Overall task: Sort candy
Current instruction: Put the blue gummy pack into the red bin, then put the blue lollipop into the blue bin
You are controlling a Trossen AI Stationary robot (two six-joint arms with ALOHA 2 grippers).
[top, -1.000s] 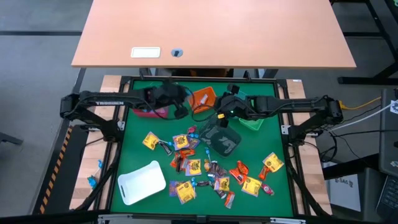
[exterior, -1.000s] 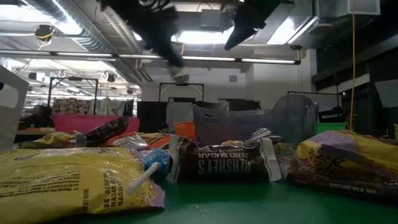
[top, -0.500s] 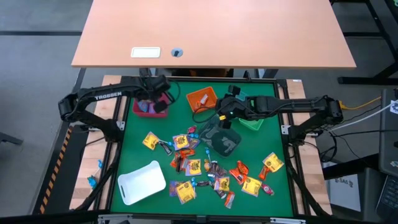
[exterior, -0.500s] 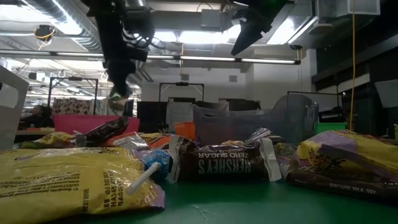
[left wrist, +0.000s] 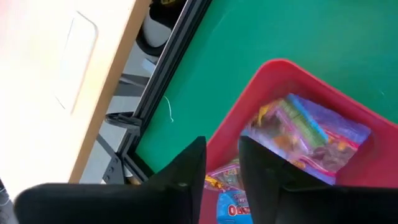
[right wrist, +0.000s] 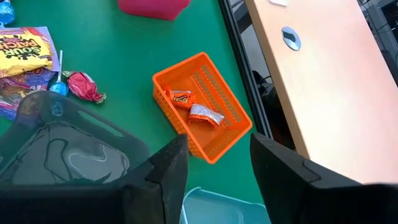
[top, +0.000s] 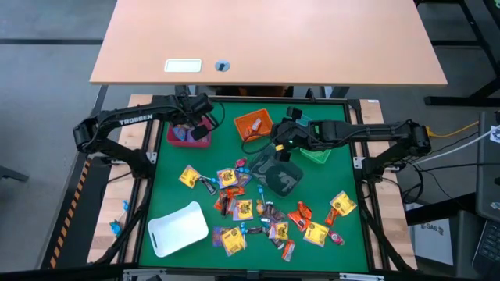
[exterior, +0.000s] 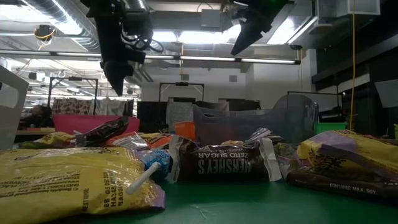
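Observation:
Candy [top: 250, 207] in yellow, orange, purple and brown wrappers lies scattered over the middle of the green mat. My left gripper [top: 197, 123] hangs above the red bin [top: 173, 140] at the far left, pointing steeply down. It is open with a narrow gap [left wrist: 222, 168] and nothing between the fingers. A purple packet [left wrist: 311, 134] and other sweets lie in that red bin [left wrist: 280, 65]. My right gripper [top: 275, 145] is open and holds nothing [right wrist: 217, 162]. It hovers over the far edge of the dark grey bin [top: 281, 178].
An orange bin [right wrist: 186, 134] holding two sweets [right wrist: 199, 112] stands between the arms at the far side. A green bin [top: 316, 154] sits under the right arm. A white tray [top: 178, 228] lies near the front left corner. A wooden desk [top: 266, 39] stands beyond the far edge.
My left gripper has swung from the table's middle toward the left edge, over the red bin, and tipped to point more steeply down. A small packet hung at its fingertips half a second ago. That packet is gone from them now.

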